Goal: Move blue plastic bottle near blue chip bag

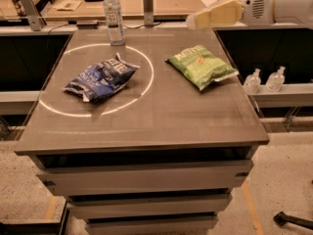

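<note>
Gripper (215, 14) up at the far right, pale beige, on the end of a white arm (281, 4), hovering over the back right corner of the table (161, 124), well apart from everything lying on it; spread or closed, cannot tell. Bottle (113, 18) upright at the table's back edge, left of centre, white cap on, label facing the camera, base right at the far arc of a white ring (148, 77) marked on the tabletop. Blue bag (101, 77) flat and crumpled inside that ring, on the left half of the table, nearer the camera than the bottle, near it but not touching. Green bag (202, 65) flat on the right half, outside the ring, apart from the blue bag, on the gripper's side of the table. Grey post (147, 4) upright just behind the back edge, right of the bottle. Pump bottles (252, 81), two, side by side on a lower ledge (293, 93) beyond the table's right edge. Drawers (142, 177) stacked under the tabletop, fronts facing the camera.
</note>
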Tool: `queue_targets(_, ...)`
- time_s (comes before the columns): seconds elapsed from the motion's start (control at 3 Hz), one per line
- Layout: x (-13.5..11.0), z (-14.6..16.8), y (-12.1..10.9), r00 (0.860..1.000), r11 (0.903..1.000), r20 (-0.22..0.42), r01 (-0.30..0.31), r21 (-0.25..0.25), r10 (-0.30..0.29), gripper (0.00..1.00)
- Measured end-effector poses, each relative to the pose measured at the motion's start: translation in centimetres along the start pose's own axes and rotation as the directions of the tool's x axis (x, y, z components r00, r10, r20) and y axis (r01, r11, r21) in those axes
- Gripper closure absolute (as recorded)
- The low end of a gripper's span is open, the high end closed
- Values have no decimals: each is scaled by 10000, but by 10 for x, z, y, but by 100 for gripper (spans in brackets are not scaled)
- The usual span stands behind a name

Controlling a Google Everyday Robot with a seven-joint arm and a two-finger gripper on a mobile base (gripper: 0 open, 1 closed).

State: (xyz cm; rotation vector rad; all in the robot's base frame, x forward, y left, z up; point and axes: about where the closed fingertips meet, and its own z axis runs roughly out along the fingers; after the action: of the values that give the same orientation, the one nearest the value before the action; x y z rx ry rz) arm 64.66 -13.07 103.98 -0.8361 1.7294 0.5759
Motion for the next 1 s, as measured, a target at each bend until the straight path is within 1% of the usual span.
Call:
queue_targets(0.33, -9, 48, -7, 9970, 9978, 394, 664, 42, -665, 0)
queue_targets(0.67, -11, 90, -12, 9902, 9908, 355, 1347, 161, -1352, 0)
queue_targets(1.0, -11, 130, -13, 9918, 9917, 333, 1221, 413, -1235, 0)
